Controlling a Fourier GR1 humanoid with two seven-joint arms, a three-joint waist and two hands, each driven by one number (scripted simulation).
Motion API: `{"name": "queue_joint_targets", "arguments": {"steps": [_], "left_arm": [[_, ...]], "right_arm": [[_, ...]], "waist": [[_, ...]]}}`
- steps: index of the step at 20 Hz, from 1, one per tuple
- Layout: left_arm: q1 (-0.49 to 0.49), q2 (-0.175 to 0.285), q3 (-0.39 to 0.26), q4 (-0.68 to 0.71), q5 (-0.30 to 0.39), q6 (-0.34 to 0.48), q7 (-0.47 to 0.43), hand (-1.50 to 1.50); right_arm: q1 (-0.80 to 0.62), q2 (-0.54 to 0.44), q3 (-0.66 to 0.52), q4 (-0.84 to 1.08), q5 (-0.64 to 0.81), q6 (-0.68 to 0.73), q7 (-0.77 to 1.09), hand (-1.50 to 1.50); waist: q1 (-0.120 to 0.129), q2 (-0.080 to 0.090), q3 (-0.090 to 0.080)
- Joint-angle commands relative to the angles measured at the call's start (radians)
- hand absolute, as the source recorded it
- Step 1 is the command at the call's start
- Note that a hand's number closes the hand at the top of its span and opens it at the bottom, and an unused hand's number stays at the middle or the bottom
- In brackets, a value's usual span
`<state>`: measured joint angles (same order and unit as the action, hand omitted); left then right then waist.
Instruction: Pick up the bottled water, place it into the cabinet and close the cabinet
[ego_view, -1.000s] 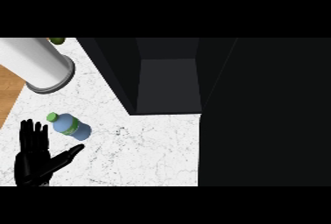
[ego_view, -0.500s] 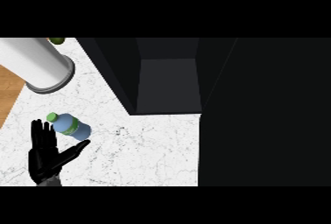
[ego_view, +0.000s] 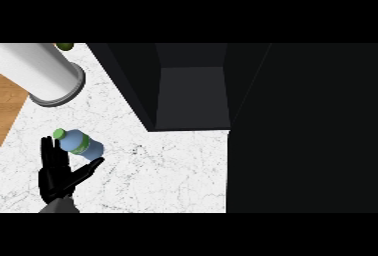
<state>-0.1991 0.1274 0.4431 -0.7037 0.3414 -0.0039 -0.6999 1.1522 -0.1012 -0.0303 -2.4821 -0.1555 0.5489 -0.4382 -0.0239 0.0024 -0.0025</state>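
A white marble worktop (ego_view: 170, 170) with thin dark veins fills the lower left of the view. Its left edge runs on a slant, and beyond it lies a wedge of brown wood (ego_view: 10, 100) with a visible grain, lower than the worktop. At the upper left a pale cylinder (ego_view: 37, 70) with a grey rim stands on the marble, leaning in the view toward the top corner. A dark cabinet (ego_view: 133, 85) stands at the back of the worktop, open toward the viewer. Its side walls are near black and its inner panel (ego_view: 193, 95) is a flat grey. To the right a broad black surface (ego_view: 303, 130) covers everything from top to bottom. The light is even and casts no clear shadows.
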Motion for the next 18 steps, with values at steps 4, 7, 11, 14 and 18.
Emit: {"name": "queue_joint_targets", "arguments": {"steps": [4, 7, 11, 14, 18], "left_arm": [[-0.058, 0.011, 0.020, 0.088, 0.064, -0.148, -0.018, -1.50], [-0.101, 0.031, 0.032, 0.148, 0.068, -0.183, -0.078, -1.50], [-0.180, 0.036, 0.055, 0.238, 0.086, -0.200, -0.104, 1.50], [-0.173, 0.034, 0.057, 0.256, 0.089, -0.199, -0.143, 1.50], [-0.230, 0.060, 0.071, 0.286, 0.106, -0.208, -0.130, 1.50]], "right_arm": [[0.064, -0.014, -0.042, -0.126, -0.120, 0.039, 0.021, -1.50], [0.021, -0.007, -0.053, -0.115, -0.125, 0.014, 0.051, -1.50], [0.058, 0.006, -0.053, -0.126, -0.109, 0.038, 0.011, -1.50], [0.077, 0.024, -0.055, -0.092, -0.064, 0.075, -0.026, -1.50], [0.081, -0.002, -0.078, -0.133, -0.110, 0.080, -0.003, -1.50]], "waist": [[0.006, -0.003, 0.001], [0.009, 0.001, 0.001], [-0.008, 0.001, 0.000], [-0.005, -0.002, 0.001], [-0.004, 0.000, 0.000]]}}
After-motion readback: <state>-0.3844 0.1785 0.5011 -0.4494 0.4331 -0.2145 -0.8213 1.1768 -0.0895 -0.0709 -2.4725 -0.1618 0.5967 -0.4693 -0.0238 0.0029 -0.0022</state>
